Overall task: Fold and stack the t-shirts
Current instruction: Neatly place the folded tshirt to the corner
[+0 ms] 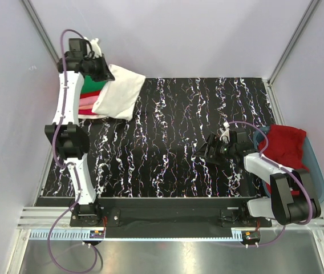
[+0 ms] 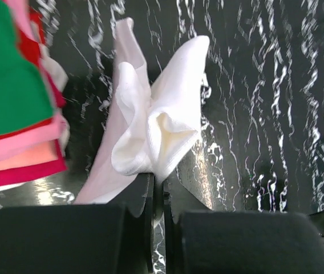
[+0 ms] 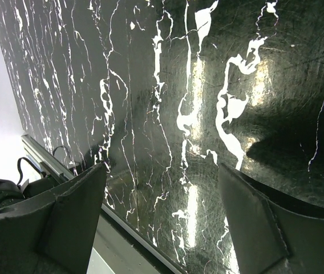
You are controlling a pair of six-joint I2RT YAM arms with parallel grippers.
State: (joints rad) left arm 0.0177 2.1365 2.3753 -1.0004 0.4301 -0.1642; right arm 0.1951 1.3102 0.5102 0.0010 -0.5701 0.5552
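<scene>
You had nothing legible in any view: no lettering, label, brand mark or number could be read. The white t-shirt (image 2: 162,125) pinched at the tips of the left gripper (image 2: 157,185) showed you only plain cloth. The white streaks on the table (image 3: 150,68) beyond the right gripper (image 3: 162,180) were marbling, not writing.
</scene>
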